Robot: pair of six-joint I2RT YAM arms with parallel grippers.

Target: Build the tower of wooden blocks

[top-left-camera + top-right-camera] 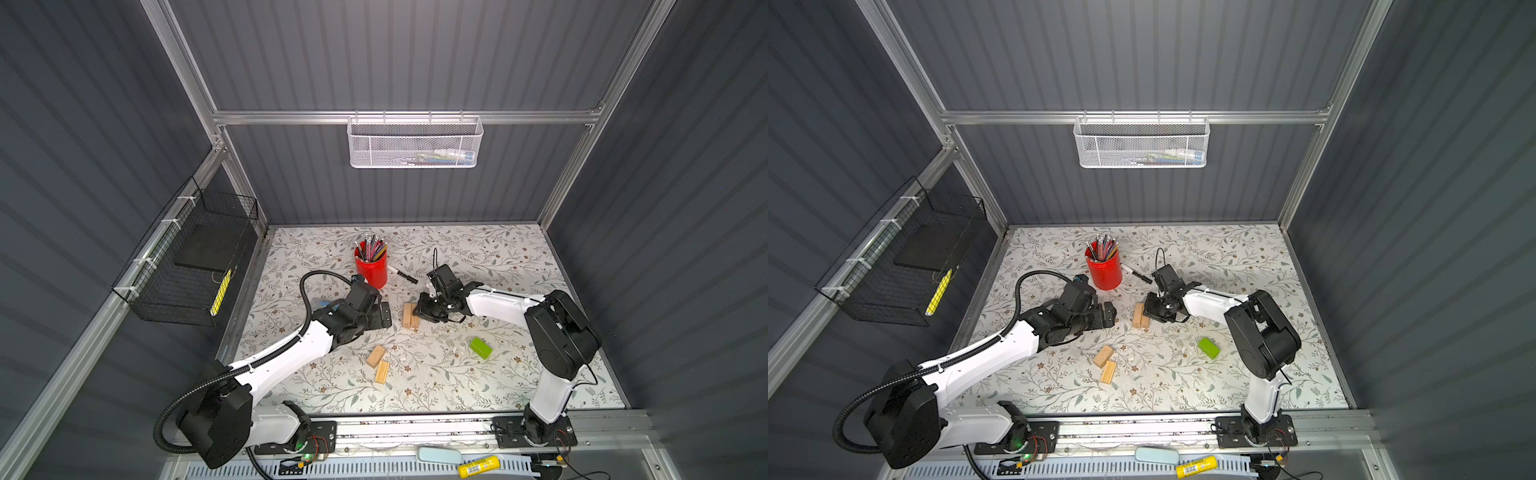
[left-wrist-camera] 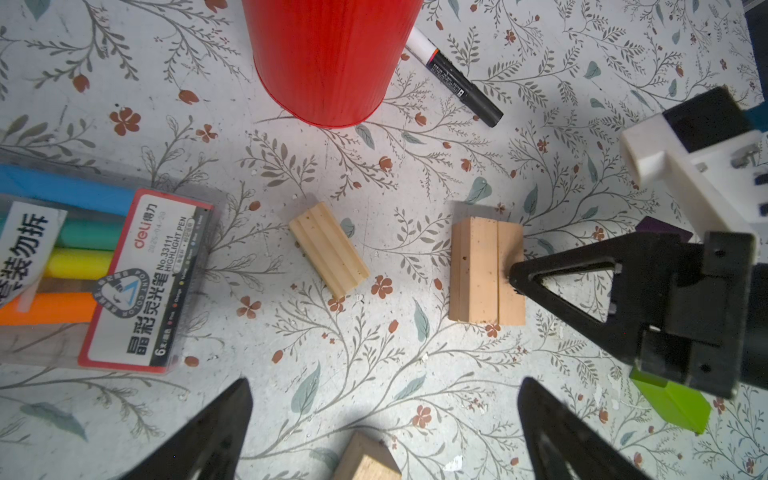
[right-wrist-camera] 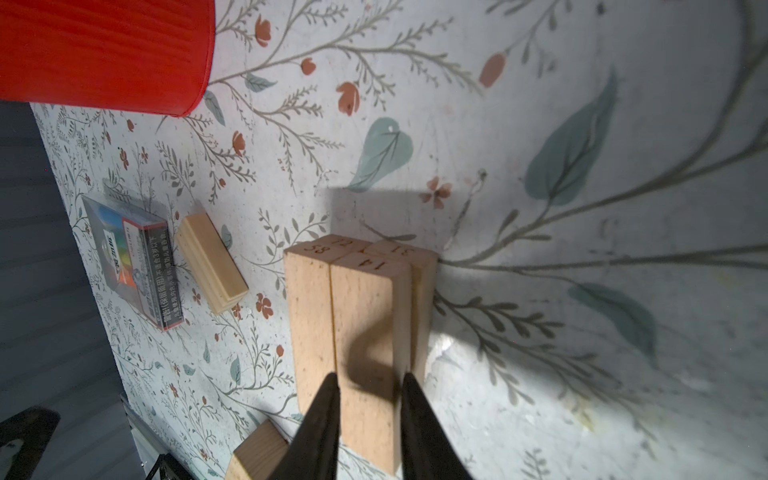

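Possibly the right tool (image 3: 370,376), pinched on one pale block (image 3: 365,316), drags its touching neighbour (image 3: 309,316) askew when lifting; the left tool (image 2: 384,382) gapes empty.

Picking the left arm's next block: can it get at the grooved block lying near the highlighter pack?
Probably yes. The grooved block lies flat right ahead of the open left hand, with clear gaps to the highlighter pack and the red pencil cup.

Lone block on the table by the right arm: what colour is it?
The lone block is lime green, seen best in a top view.
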